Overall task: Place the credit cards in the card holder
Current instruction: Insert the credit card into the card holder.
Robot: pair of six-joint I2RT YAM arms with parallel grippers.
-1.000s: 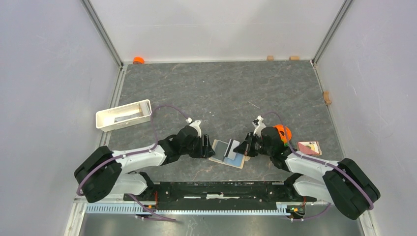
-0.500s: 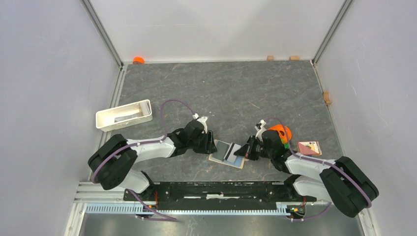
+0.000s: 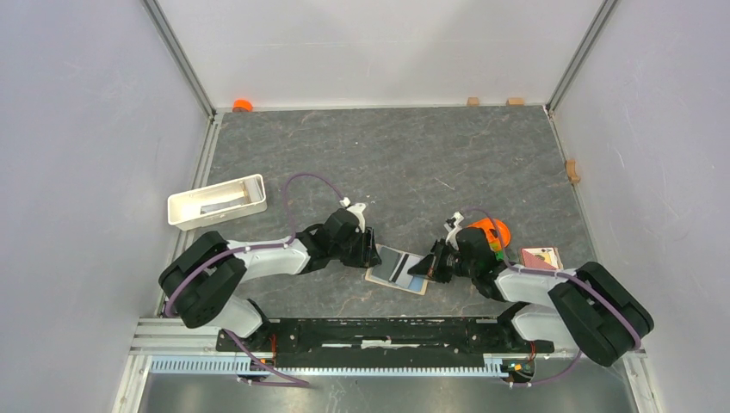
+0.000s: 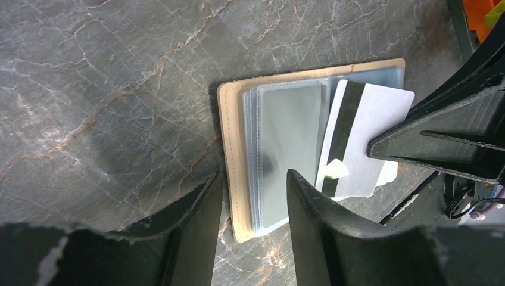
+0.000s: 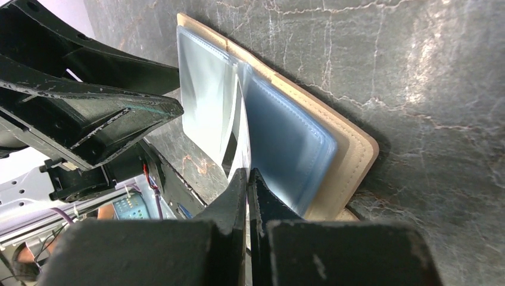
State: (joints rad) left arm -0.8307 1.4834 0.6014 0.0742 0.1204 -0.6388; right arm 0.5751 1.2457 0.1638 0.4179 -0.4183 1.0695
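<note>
Pinching: my right gripper (image 5: 248,176) is pressed together on the striped card (image 4: 364,140), whose free end lies at the card holder (image 4: 231,149).
Left tool: my left gripper (image 4: 253,177) stands spread, one finger on each side of the holder's near corner. I cannot tell whether it touches.
Holder: it lies open on the table (image 3: 387,163), between my two arms.
Left wrist only: the card's dark stripe and white face, tilted across the right-hand pockets (image 4: 286,155).
Right wrist only: the card edge-on between my fingers, at the gap between a pale pocket and a bluish one.
Top only: a pale card (image 3: 541,257) with reddish print beside my right arm, well apart from the holder, and a white tray (image 3: 215,200) far left.
Count: two cards that I can tell, one holder, one tray, three wooden blocks (image 3: 473,101) along the edges.
Writing: the pale card's print is too small to read.
</note>
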